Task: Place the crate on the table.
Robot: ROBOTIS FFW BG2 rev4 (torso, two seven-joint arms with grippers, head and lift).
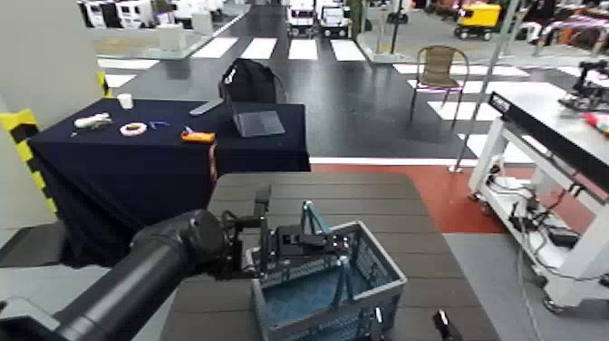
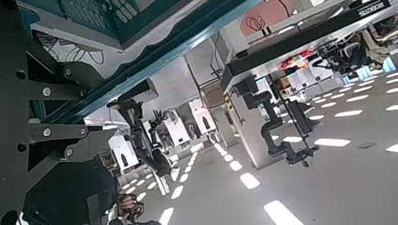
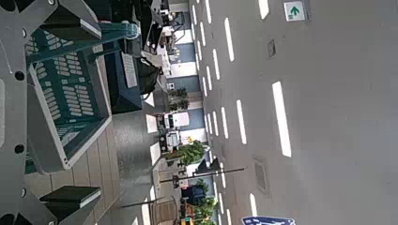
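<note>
Crate (image 1: pixel 328 292) on table (image 1: pixel 362 195), left gripper (image 1: pixel 304 243) at its rim, fingers closed

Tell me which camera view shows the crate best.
The head view: the crate appears nearly whole on the table, with its mesh sides, teal floor and handle. The right wrist view shows mesh sides, the rim and the handle, close up. In the left wrist view, I cannot identify it.
</note>
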